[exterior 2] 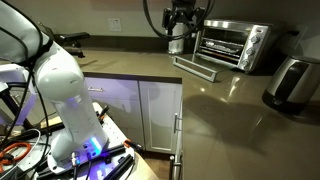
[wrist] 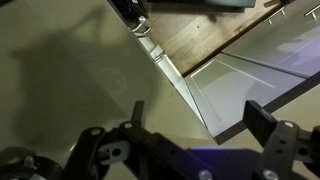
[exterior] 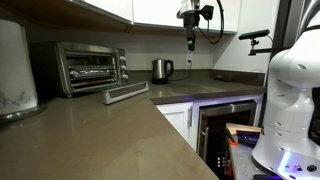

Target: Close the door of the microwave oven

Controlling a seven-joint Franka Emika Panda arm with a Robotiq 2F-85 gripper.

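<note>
The silver microwave oven (exterior: 90,66) stands at the back of the counter, with wire racks showing inside; it also shows in an exterior view (exterior 2: 233,45). Its door (exterior: 127,93) hangs open, lying flat in front of it with the bar handle at the front edge, and shows in the exterior view too (exterior 2: 195,68). My gripper (exterior: 190,33) hangs high above the counter, right of the oven and well apart from the door, also visible in the exterior view (exterior 2: 180,25). In the wrist view the gripper (wrist: 200,125) is open and empty over the counter's edge.
A small steel kettle (exterior: 162,70) stands right of the oven. A large white roll of paper towels (exterior: 15,70) is at the far left. The brown counter (exterior: 110,135) runs forward, and white cabinets and a dark glass-fronted cabinet door (exterior: 225,125) sit below. The robot base (exterior 2: 65,95) stands beside the counter.
</note>
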